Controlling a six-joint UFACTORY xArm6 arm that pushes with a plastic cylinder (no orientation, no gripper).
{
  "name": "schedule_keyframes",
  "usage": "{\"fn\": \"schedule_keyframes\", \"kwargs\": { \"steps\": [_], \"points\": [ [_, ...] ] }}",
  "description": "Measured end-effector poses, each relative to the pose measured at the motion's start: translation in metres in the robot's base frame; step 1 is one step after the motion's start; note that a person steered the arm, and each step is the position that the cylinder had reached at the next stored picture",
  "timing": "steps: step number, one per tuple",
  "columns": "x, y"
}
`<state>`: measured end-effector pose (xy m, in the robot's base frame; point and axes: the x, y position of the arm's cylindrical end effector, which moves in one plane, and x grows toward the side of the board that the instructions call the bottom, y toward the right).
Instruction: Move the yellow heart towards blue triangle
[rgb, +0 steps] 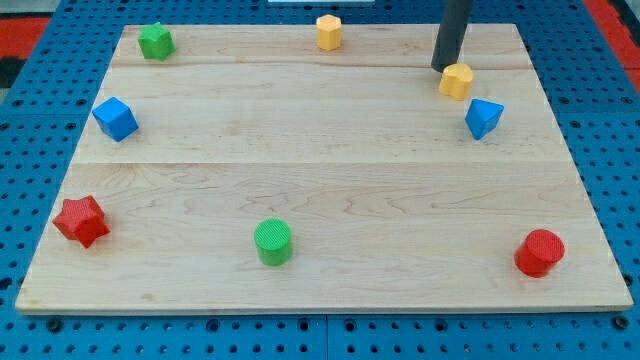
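The yellow heart (457, 80) lies near the view's top right of the wooden board (330, 170). The blue triangle (483, 117) lies just below and right of it, a small gap apart. My tip (443, 68) stands at the yellow heart's upper left edge, touching or nearly touching it; the dark rod rises out of the view's top.
A yellow hexagon block (329, 32) sits at the top middle, a green star block (155, 41) at the top left, a blue cube (115, 118) at the left, a red star block (81, 221) at the bottom left, a green cylinder (273, 242) at the bottom middle, a red cylinder (539, 252) at the bottom right.
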<state>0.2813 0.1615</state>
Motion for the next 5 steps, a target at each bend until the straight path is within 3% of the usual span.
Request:
{"fn": "schedule_keyframes", "kwargs": {
  "steps": [5],
  "points": [
    [0.026, 0.0]
  ]
}}
